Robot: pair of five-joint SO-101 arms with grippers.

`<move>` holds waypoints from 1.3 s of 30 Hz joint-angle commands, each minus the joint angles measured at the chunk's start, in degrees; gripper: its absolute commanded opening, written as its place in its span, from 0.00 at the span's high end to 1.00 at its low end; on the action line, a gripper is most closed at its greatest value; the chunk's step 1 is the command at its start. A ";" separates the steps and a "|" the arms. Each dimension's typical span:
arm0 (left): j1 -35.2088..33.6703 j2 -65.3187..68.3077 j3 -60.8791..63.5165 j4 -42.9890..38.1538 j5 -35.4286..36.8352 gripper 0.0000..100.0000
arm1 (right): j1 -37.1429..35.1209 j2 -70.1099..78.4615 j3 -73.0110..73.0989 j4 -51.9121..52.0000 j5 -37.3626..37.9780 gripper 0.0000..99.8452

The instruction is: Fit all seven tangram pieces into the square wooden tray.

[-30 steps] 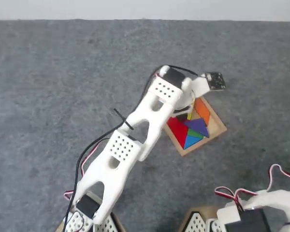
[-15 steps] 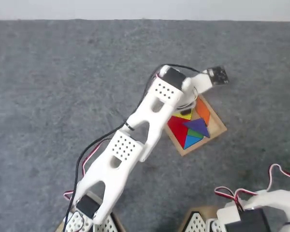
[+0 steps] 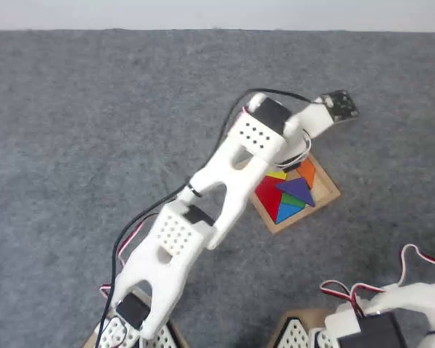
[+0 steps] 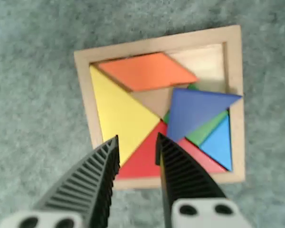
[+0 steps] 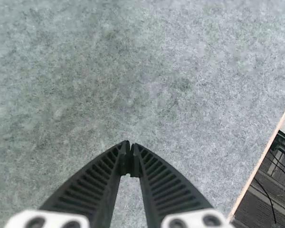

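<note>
The left gripper (image 4: 137, 140) is hovering over the tray (image 4: 156, 42), its jaws slightly spread and holding nothing, with the red triangle (image 4: 145, 161) showing between the tips and the yellow triangle (image 4: 116, 111) under one of them. Beyond the jaws, the orange piece (image 4: 149, 71) is lying along the far rim, while the purple triangle (image 4: 194, 109) is sitting askew across the green piece (image 4: 205, 133), beside the blue triangle (image 4: 219, 145). The right gripper (image 5: 130, 149) is hanging over the grey mat (image 5: 133, 57), its jaws pressed together.
</note>
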 commanded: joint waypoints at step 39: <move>2.29 -17.14 43.12 -32.09 5.98 0.92 | -5.14 -3.03 3.16 0.04 -0.26 0.99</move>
